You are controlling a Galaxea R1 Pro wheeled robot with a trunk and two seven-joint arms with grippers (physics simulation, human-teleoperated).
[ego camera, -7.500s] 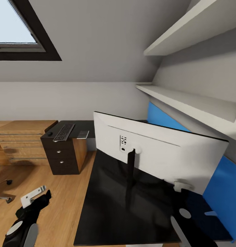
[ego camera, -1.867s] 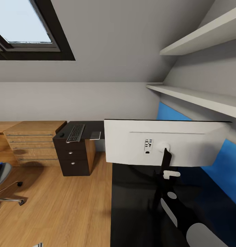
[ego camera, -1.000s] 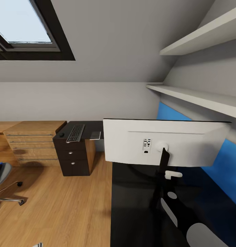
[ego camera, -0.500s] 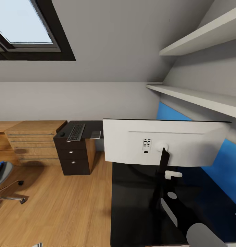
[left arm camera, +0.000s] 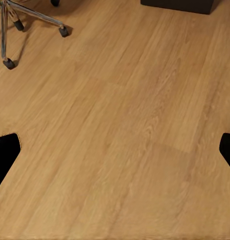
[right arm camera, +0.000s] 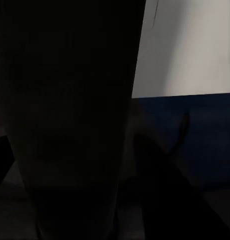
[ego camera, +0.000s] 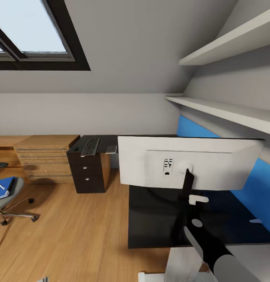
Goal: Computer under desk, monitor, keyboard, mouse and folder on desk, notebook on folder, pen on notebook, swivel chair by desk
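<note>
Checking the right claw (ego camera: 189, 195) first, I found it pressed up against the monitor's (ego camera: 189, 162) thin black stand, held up off the desk (ego camera: 150, 219). The stand sat so close in the right wrist view that it was one dark mass there, and from that view alone I could not tell whether the claw was clenched on it or released. The monitor's white back rose just above that claw, facing me. The keyboard (ego camera: 90, 147) lay well beyond it and to its left, on the desk's drawer end, with the mouse (ego camera: 75, 149) just beside the keyboard. The left claw (left arm camera: 115, 150) hung released, tips wide apart, over bare wooden floor (left arm camera: 125, 100). The swivel chair (ego camera: 11, 196) stood near that claw, its chrome base ahead of it, with the blue folder (ego camera: 2, 188) on its seat.
</note>
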